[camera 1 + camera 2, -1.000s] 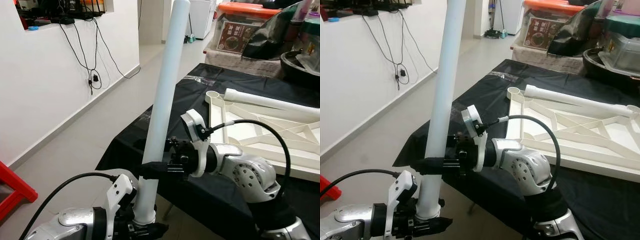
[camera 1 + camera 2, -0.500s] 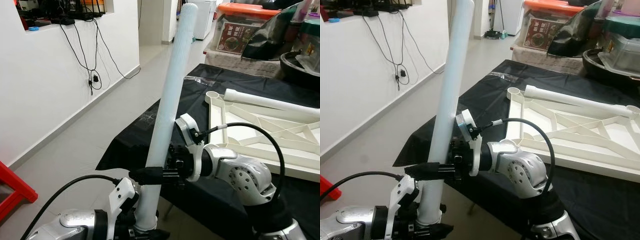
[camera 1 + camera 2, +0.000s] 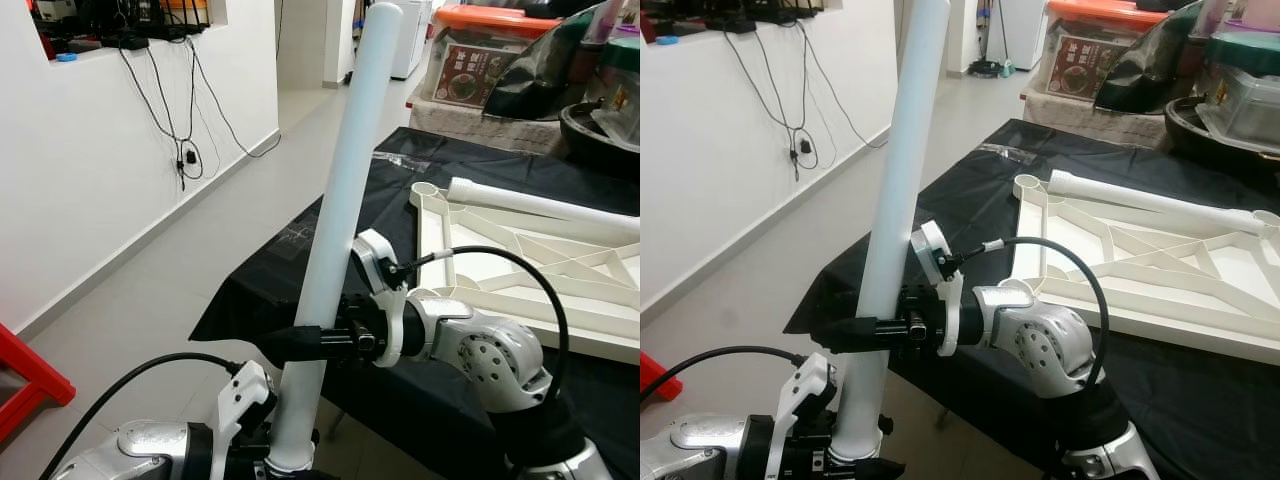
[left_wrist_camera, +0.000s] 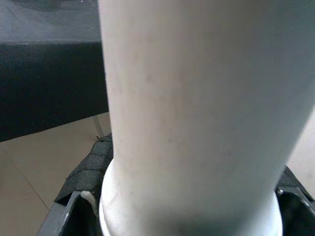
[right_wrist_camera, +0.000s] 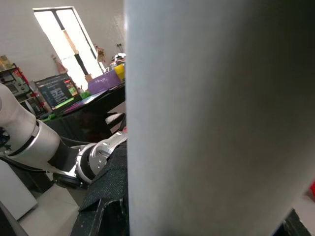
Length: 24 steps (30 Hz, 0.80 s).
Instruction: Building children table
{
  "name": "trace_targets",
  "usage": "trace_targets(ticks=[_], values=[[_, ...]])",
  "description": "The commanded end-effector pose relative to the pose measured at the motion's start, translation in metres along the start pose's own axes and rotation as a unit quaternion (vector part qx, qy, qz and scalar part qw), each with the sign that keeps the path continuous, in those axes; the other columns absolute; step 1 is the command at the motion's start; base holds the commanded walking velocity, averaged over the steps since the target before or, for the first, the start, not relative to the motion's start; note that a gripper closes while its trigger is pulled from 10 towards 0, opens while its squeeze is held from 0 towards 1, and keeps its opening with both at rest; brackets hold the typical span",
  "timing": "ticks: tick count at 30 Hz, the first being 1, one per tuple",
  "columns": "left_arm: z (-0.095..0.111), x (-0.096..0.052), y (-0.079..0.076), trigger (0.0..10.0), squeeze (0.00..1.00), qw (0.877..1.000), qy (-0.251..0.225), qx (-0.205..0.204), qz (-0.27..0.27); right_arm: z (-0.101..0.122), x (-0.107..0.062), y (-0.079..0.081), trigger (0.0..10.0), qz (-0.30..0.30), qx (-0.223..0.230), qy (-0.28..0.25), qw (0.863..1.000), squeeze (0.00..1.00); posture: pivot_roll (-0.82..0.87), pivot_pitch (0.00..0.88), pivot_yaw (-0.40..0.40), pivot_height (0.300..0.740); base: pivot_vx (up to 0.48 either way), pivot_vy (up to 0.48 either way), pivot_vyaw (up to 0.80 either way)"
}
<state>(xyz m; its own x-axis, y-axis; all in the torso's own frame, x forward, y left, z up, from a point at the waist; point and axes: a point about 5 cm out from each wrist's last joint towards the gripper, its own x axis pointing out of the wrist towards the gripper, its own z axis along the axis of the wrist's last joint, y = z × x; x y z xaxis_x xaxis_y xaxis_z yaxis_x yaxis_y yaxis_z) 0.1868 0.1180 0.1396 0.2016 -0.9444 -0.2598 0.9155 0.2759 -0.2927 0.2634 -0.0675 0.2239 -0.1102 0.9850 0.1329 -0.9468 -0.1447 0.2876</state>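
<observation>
The white table leg (image 3: 335, 230) had swung over: a second ago it stood nearly upright, half a second ago it leaned toward the upturned white table frame (image 3: 1140, 262) on the black-covered table (image 3: 400, 170), and it kept about that lean. That read as lining the leg up for a corner socket (image 3: 424, 189) of the frame, where one loose leg (image 3: 540, 203) already lay, so the insertion itself looked not yet begun.

The right gripper (image 3: 300, 342) had stayed at about the same spot on the tube and gripped it crosswise, its black fingers clamped around the lower shaft, forearm reaching in from the frame side. The left gripper (image 3: 855, 462) sat below, fingers closed around the leg's flanged foot (image 4: 189, 216). The leg hung off the table's near edge, well apart from the frame.
</observation>
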Motion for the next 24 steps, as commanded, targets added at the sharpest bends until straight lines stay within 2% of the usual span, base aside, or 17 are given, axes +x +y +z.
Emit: trace_targets(ticks=[1,7,8,16,17,19,20,24], values=[[-0.005,-0.004,0.003,10.0,0.00,1.000,0.007,-0.019,0.010,0.000,0.004,0.006,0.0,0.020,-0.008,0.008,1.000,0.00,0.20,0.062,-0.036,0.740,0.000,0.000,0.00],[-0.006,-0.003,0.007,10.0,0.00,0.999,0.015,-0.022,0.034,0.000,0.004,0.006,0.0,0.019,-0.008,0.007,1.000,0.00,0.20,0.062,-0.036,0.740,0.000,0.000,0.00],[-0.005,-0.002,0.009,10.0,1.00,0.999,0.012,-0.023,0.041,0.000,0.004,0.006,0.0,0.018,-0.008,0.006,1.000,0.00,0.21,0.059,-0.037,0.740,0.000,0.000,0.00],[-0.001,0.000,0.012,10.0,1.00,0.997,-0.004,-0.001,0.077,0.009,-0.006,-0.001,0.0,-0.009,-0.023,-0.006,1.000,0.00,0.21,0.054,-0.038,0.740,0.000,0.000,0.00],[-0.002,0.000,0.013,10.0,0.00,0.996,-0.006,0.002,0.086,0.011,-0.008,-0.004,0.0,-0.019,-0.027,-0.010,0.999,0.00,0.21,0.051,-0.040,0.740,0.000,0.000,0.00],[-0.002,0.000,0.013,10.0,0.00,0.995,-0.010,0.003,0.094,0.012,-0.011,-0.006,0.0,-0.029,-0.031,-0.012,0.999,0.00,0.21,0.050,-0.041,0.740,0.000,0.000,0.00],[0.000,-0.001,0.017,10.0,0.00,0.991,-0.027,0.004,0.129,0.017,-0.020,-0.013,0.0,-0.063,-0.043,-0.019,0.997,0.00,0.21,0.046,-0.043,0.740,0.000,0.000,0.00],[0.000,-0.004,0.020,10.0,0.00,0.985,-0.042,0.008,0.170,0.022,-0.032,-0.021,0.0,-0.108,-0.056,-0.033,0.992,0.00,0.22,0.043,-0.045,0.740,0.000,0.000,0.00]])
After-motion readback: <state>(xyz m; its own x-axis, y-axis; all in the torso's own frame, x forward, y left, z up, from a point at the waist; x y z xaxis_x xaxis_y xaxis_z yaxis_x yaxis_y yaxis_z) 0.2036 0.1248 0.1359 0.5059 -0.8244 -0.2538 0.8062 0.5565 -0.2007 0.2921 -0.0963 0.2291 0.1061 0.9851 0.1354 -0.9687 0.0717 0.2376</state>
